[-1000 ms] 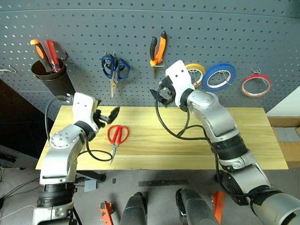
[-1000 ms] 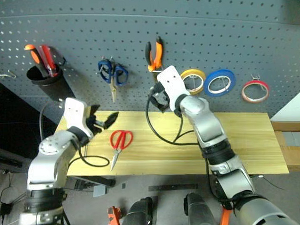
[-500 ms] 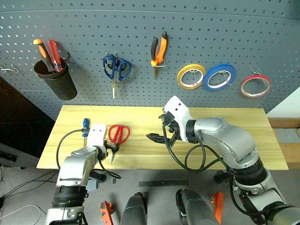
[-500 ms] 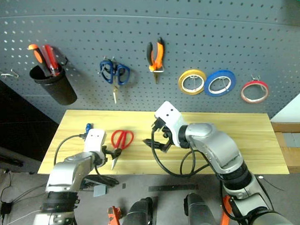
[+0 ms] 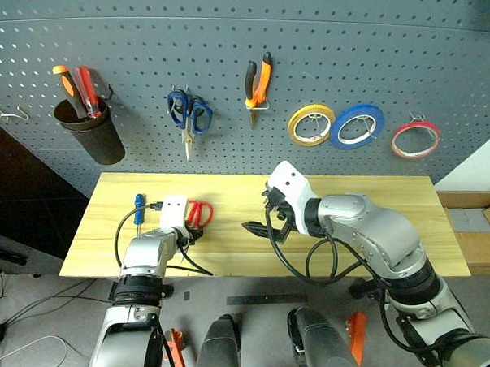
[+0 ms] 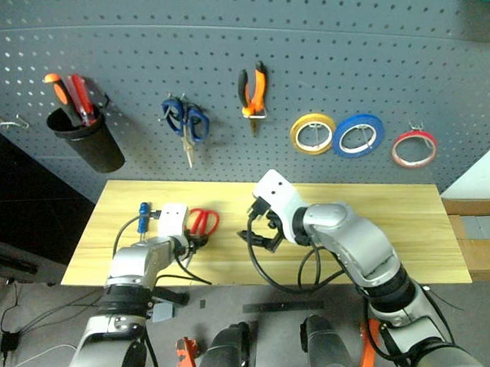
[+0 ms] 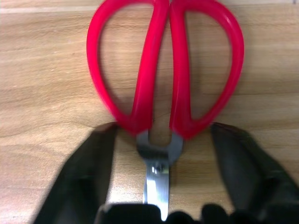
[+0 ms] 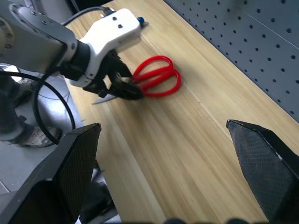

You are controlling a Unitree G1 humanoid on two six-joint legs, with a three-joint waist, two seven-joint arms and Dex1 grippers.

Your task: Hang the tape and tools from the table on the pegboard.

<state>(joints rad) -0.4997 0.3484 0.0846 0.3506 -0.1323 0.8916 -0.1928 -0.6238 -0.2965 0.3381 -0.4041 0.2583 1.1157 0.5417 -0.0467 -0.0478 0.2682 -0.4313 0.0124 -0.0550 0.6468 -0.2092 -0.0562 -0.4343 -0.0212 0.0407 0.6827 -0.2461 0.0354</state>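
Two black fingers of the left gripper (image 7: 161, 149) straddle the red-handled scissors (image 7: 166, 70) at the pivot, a gap on each side, about midway across the table's depth. Right gripper (image 5: 257, 228) hangs wide open over bare planks mid-table. One blue-handled screwdriver (image 5: 137, 206) lies beside.

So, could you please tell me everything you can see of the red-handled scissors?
The red-handled scissors lie flat on the light-wood table, blades closed. Two glossy red oval loops meet at a steel pivot, and the silver blades run toward the table's front edge. The left gripper straddles them at the pivot, a black finger on either side, not yet closed on them.
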